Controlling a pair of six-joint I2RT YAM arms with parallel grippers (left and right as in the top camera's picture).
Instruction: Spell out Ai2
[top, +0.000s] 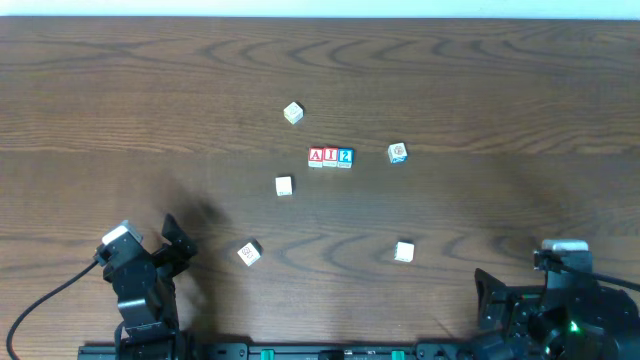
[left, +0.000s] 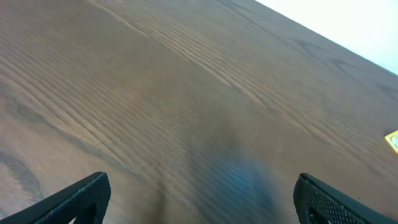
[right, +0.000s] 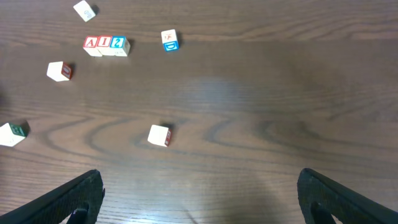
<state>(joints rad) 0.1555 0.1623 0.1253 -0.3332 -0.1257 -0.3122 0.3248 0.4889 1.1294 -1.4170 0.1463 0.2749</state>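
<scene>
Three letter blocks stand side by side in a row in the middle of the table: a red A, a red I and a blue 2. The row also shows in the right wrist view, A, I, 2. My left gripper is open and empty at the front left, far from the row; its fingers frame bare wood in the left wrist view. My right gripper is open and empty at the front right, fingers wide apart in the right wrist view.
Loose blocks lie around the row: one behind it, one with blue marks to its right, one to its front left, one near my left gripper, one at the front right. A yellow block edge shows.
</scene>
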